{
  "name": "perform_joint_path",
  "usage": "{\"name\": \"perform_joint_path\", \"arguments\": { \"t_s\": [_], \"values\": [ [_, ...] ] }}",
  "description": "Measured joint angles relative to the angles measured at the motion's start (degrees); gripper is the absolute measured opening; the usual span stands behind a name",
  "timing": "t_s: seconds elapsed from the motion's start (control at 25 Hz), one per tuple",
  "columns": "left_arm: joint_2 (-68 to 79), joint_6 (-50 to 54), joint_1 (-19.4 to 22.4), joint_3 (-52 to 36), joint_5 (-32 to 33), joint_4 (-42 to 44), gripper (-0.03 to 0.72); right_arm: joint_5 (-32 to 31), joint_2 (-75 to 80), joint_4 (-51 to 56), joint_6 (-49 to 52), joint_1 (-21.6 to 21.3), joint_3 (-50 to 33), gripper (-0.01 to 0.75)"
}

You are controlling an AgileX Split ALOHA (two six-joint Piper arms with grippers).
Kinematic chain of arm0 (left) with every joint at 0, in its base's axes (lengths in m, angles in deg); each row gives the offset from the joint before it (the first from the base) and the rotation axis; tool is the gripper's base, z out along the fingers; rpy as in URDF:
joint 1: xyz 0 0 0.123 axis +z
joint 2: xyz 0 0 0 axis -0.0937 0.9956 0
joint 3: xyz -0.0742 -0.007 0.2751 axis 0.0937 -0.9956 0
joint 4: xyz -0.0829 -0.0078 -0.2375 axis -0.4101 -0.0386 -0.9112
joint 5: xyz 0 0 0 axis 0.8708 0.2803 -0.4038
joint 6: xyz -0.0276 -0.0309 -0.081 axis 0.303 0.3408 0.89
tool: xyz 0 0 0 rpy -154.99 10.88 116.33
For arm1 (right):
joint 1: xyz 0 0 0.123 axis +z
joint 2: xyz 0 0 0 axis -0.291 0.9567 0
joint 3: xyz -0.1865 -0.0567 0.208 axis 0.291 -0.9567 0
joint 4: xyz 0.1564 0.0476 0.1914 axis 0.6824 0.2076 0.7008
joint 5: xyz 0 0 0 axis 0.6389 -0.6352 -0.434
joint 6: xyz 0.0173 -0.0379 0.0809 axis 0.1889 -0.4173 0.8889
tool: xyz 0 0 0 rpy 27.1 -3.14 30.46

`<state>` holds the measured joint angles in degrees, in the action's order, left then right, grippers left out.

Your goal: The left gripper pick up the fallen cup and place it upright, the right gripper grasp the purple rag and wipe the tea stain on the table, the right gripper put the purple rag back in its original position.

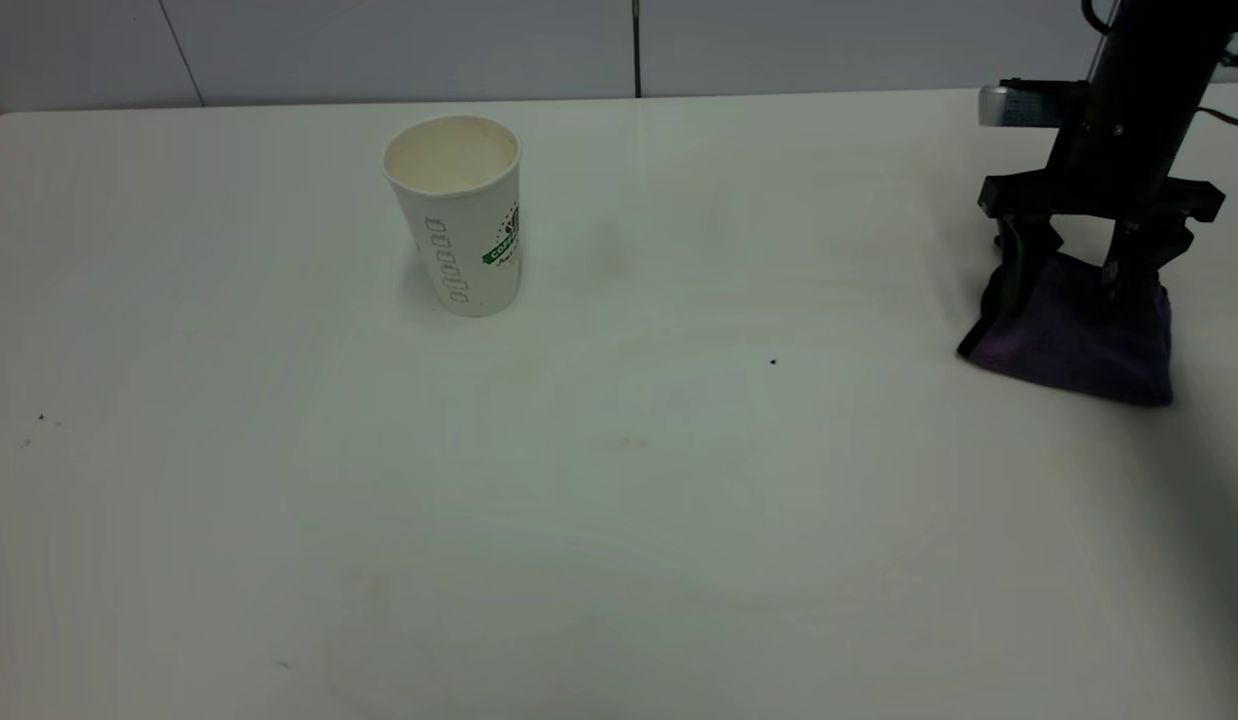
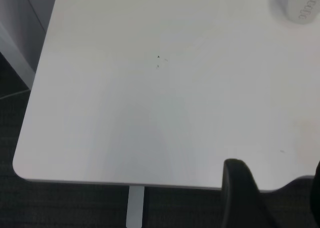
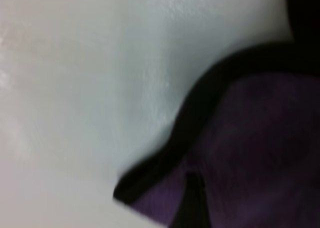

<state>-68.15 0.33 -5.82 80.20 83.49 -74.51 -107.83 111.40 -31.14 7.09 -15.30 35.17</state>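
Nearest the exterior camera the table (image 1: 619,560) is bare, and we find no clear amber blotch on it; only a faint yellowish smear mid-table and a tiny black speck (image 1: 773,362), so we judge the wipe done.

Farther back, right side: the purple rag (image 1: 1079,335) lies on the table near the right edge, directly under the right gripper (image 1: 1079,268). The gripper points straight down, its two fingers spread and straddling the rag's upper fold, tips at or in the cloth. We cannot tell whether they pinch any of it; they look apart rather than clamped. The rag's long axis runs roughly left-right across the table, its black edge facing mid-table. In the right wrist view the rag (image 3: 250,153) fills the near corner, black edging against white tabletop.

So the key relation: rag directly below the pincer, no sideways offset. We judge the next move is release and lift straight up.

Farther still, left of centre: the cup (image 1: 457,215) stands upright, mouth up, long axis vertical, logo facing right.

The left gripper (image 2: 240,193) is out of the exterior view; its wrist view shows one dark finger over the table's edge, far from the cup (image 2: 300,5).
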Motion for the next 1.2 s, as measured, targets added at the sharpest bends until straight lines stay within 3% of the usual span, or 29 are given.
{"name": "perform_joint_path", "arguments": {
  "t_s": [0.2,0.44,1.2],
  "values": [
    [0.0,0.0,0.0,0.0,0.0,0.0,0.379,-8.11,-9.16,-0.4,-0.39,0.85,-0.02,0.726],
    [0.0,0.0,0.0,0.0,0.0,0.0,0.379,-9.37,-25.02,3.64,-0.81,1.5,-6.14,0.726],
    [0.0,0.0,0.0,0.0,0.0,0.0,0.379,-10.93,-96.71,2.09,-0.8,3.8,-61.81,0.704]
  ]
}}
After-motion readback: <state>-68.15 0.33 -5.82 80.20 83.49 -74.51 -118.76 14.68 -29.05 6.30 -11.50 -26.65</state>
